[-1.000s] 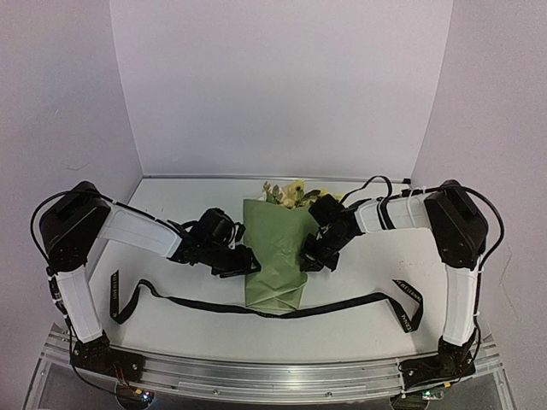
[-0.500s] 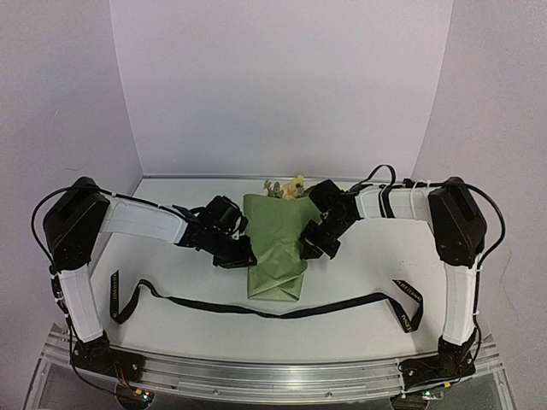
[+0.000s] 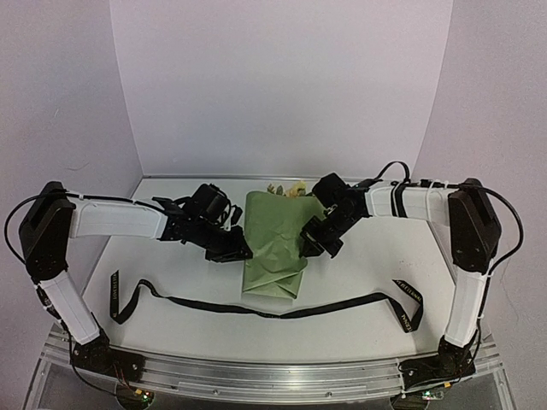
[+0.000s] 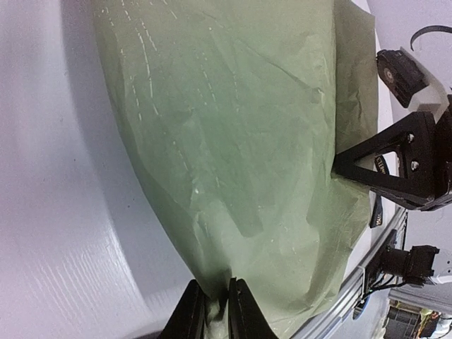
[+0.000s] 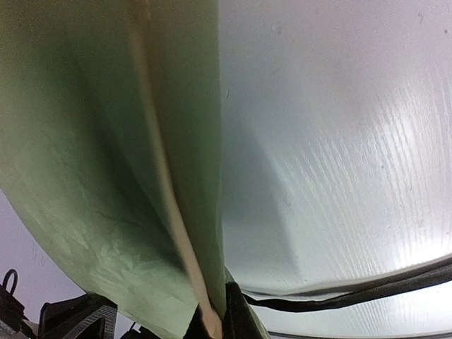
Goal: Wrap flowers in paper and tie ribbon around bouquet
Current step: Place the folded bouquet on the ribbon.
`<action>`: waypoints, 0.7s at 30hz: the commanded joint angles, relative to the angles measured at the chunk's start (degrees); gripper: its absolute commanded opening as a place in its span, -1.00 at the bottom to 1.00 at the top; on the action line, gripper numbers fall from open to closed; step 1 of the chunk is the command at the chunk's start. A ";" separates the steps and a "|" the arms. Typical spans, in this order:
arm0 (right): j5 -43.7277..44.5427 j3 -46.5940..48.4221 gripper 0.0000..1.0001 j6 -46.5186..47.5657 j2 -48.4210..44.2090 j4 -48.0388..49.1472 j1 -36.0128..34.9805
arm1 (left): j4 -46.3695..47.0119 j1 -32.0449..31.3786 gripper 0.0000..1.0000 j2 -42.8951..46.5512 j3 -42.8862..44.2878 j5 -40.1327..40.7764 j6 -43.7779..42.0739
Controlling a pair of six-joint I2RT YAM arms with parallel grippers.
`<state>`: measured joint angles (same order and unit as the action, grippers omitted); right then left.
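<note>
**Bench inspection: paper sleeve pinched from both sides**

The ribbon (image 3: 256, 307), narrow, black and limp, lay slack across the near part of the white bench (image 3: 367, 282). Its left end curled up near the left arm. Pale lettering showed at both ends but was too small to read.

The left claw (image 3: 242, 254) sat at the left edge of the paper (image 3: 273, 248). In its wrist view the two dark fingertips (image 4: 191, 314) were pressed together with a fold of the green sheet caught between them.

The paper was matte olive-green and finely creased, with pale scuff lines. It was rolled into a sleeve, wide at the far rim and tapering toward the near end, and was held above the bench centre. Whether its narrow end touched the ribbon just in front of it could not be told.

Of the flowers (image 3: 289, 189), only a few pale yellow blooms and specks of green showed past the far rim. The stems were hidden inside the sleeve.

The right claw (image 3: 309, 248) met the paper's right edge. Its wrist view showed the fingers closed on that edge, where a thin tan strip of the reverse face ran down into the grip. The fingertips themselves were largely cut off by the bottom of that view.

The ribbon's right end lay folded back near the right arm.
</note>
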<state>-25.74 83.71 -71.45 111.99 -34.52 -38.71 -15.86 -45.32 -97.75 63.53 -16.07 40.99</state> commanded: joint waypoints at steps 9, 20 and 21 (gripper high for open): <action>1.69 -9.29 -1.00 -1.08 -7.74 0.51 -5.49 | 2.07 -5.17 -0.74 9.42 -9.39 -0.38 5.69; 4.19 -16.32 -0.99 1.05 -10.80 1.68 -9.55 | 4.71 -11.39 -0.65 13.16 -16.84 4.60 12.24; 4.34 -16.59 -0.93 1.62 -10.95 1.70 -9.59 | 4.58 -11.37 -0.59 13.47 -16.82 5.26 12.26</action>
<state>-23.55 68.23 -71.81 103.86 -33.23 -47.47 -13.72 -56.97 -87.54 47.80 -14.24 50.79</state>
